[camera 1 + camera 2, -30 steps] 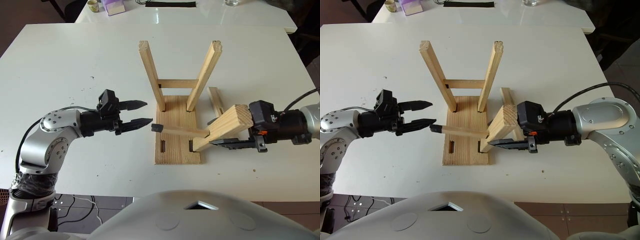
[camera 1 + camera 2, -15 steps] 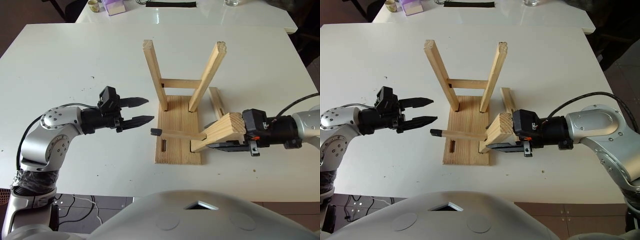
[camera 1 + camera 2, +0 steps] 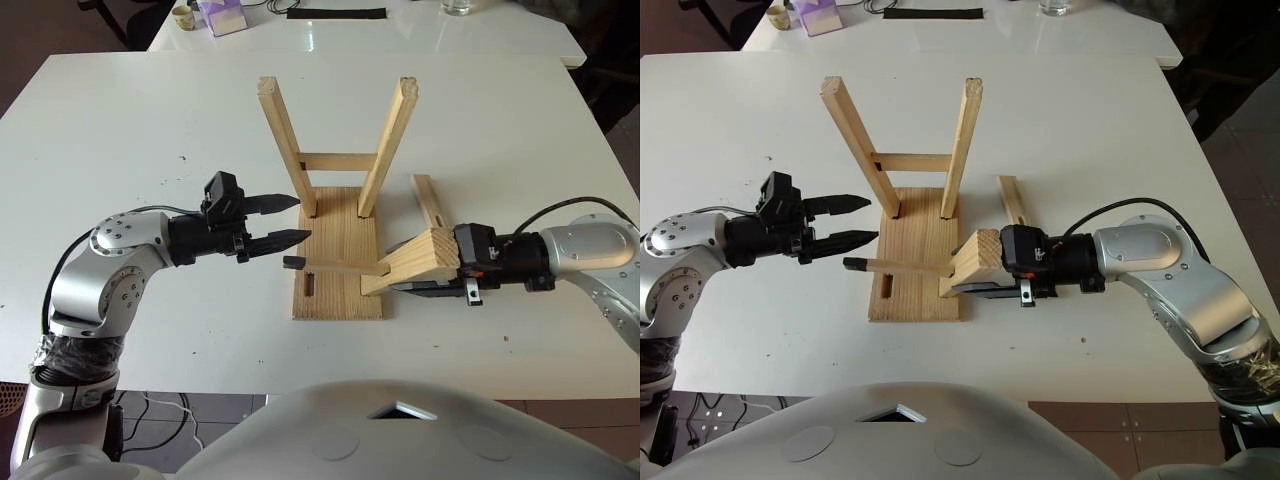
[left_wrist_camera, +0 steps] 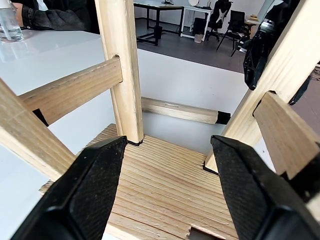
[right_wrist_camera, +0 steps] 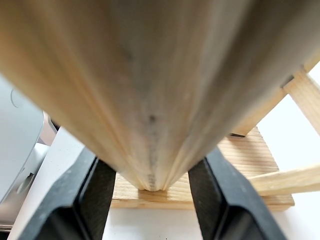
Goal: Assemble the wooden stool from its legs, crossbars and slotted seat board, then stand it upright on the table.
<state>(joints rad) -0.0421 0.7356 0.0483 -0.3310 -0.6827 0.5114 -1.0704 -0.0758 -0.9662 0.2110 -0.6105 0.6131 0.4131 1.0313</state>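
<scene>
Two legs (image 3: 288,150) stood on the board (image 3: 340,298); your right gripper (image 3: 425,280) clamped another leg (image 3: 418,258) at its 3 o'clock edge; left gripper (image 3: 290,220) gaped empty.

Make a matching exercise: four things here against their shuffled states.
1. flat slotted pale wooden seat board
2. joined pair of pale wooden legs
3. thick pale wooden leg with thin crossbar
4. left end effector

A. open, beside the board
B. flat on the white table
C. tilted, gripped by the right end effector
D. upright on the board

Pairs: 1-B, 2-D, 3-C, 4-A.
</scene>
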